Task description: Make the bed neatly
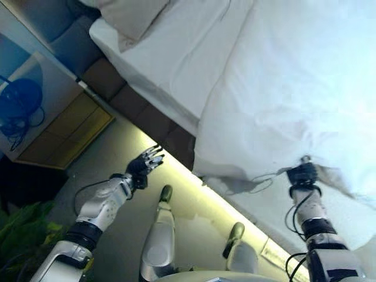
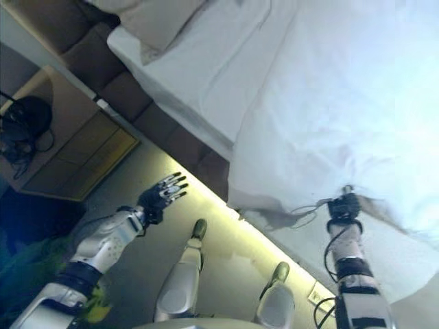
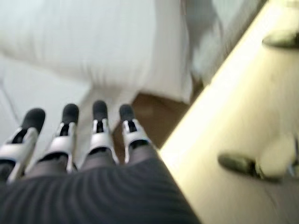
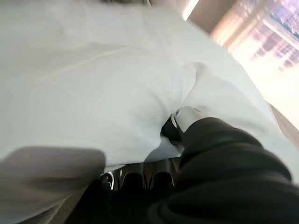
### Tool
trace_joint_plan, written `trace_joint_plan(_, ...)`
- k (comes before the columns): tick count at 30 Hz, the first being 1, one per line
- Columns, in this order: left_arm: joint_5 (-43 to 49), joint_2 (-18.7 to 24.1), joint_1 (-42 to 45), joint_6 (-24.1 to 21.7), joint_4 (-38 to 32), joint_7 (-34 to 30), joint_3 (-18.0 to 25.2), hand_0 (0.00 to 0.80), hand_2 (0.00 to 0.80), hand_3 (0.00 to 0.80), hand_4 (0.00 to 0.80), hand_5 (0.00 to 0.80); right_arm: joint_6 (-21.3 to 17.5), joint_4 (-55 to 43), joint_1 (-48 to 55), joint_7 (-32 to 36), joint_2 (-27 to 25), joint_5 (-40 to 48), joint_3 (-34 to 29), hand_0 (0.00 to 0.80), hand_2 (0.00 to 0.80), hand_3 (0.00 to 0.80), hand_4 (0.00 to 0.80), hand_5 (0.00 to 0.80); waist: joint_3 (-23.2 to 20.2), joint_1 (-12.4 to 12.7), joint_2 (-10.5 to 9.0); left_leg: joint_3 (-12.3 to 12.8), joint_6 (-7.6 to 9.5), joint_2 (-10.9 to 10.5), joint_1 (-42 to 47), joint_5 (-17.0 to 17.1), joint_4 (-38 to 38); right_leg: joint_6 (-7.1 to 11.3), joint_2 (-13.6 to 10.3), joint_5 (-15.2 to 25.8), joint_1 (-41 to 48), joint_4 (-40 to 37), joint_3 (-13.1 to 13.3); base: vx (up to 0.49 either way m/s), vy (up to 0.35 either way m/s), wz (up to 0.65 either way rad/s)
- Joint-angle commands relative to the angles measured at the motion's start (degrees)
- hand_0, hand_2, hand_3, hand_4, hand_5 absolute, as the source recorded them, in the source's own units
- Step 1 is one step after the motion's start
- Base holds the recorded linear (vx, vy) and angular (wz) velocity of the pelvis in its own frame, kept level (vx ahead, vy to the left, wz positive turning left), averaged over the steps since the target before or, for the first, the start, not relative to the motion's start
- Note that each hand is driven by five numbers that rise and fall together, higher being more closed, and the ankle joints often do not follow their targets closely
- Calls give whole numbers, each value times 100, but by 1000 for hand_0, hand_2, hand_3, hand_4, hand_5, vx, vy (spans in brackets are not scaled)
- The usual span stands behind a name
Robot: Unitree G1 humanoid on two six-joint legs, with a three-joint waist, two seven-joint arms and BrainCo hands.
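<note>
Beside the bed runs a pale floor [image 1: 117, 176] with a bright strip of light along the brown bed base [image 1: 147, 117], and a wooden nightstand [image 1: 64, 132] stands further back on my left side. I see the white duvet [image 1: 294, 88] covering most of the mattress, with the white sheet [image 1: 170, 64] bare beyond it and a pillow [image 1: 129, 17] at the head end.

My right hand [image 4: 184, 119] is at the near edge of the duvet. In the right wrist view its fingers are curled and the cloth is bunched between thumb and fingers, so it is grasping the duvet edge. The cloth rises in folds just around this hand.

My left hand [image 1: 145, 161] hangs in the air over the floor, near the bed base and near the duvet's hanging corner but apart from both. Its fingers [image 3: 99, 126] are straight and spread, holding nothing.
</note>
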Motion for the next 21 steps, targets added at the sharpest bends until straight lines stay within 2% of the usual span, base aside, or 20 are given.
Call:
trace_joint_plan(1, -437, -584, -143, 349, 73, 27, -160, 0, 0, 0, 0, 0, -262, -899, 297, -190, -6, -991, 300, 800, 800, 800, 800, 800, -585, -19, 92, -151, 190, 509, 869, -237, -315, 39, -203, 916, 135, -434, 207, 261, 129, 12)
trace_joint_plan(6, -799, -923, 368, 928, -198, 174, -250, 0, 0, 0, 0, 0, -70, -1348, 749, -509, 219, -1567, 640, 800, 800, 800, 800, 800, -1032, -14, 127, 33, 197, 634, 1608, -344, -529, 59, -224, 891, 685, -620, 179, 276, 114, 4)
trace_joint_plan(13, -1182, -887, 1004, 1610, -476, 290, -233, 0, 0, 0, 0, 0, 100, -1648, 958, -729, 527, -1839, 1000, 800, 800, 800, 800, 800, -1351, 49, 135, 239, 195, 735, 2275, -407, -783, 47, -230, 824, 1153, -721, 20, 158, 60, -3)
trace_joint_plan(17, -1851, -825, 1229, 2291, -556, 573, -238, 0, 0, 0, 0, 0, 73, -1608, 1015, -854, 642, -1867, 1099, 800, 800, 800, 800, 800, -1441, 89, 124, 258, 200, 753, 2435, -414, -810, 6, -221, 796, 1282, -695, -75, 93, 18, -3)
trace_joint_plan(21, -2816, -781, 1470, 3119, -592, 872, -448, 0, 0, 0, 0, 0, 31, -1526, 1005, -929, 568, -1860, 1106, 800, 800, 800, 800, 800, -1459, 107, 127, 267, 191, 760, 2471, -405, -774, -12, -209, 818, 1356, -706, -116, 67, -12, 3)
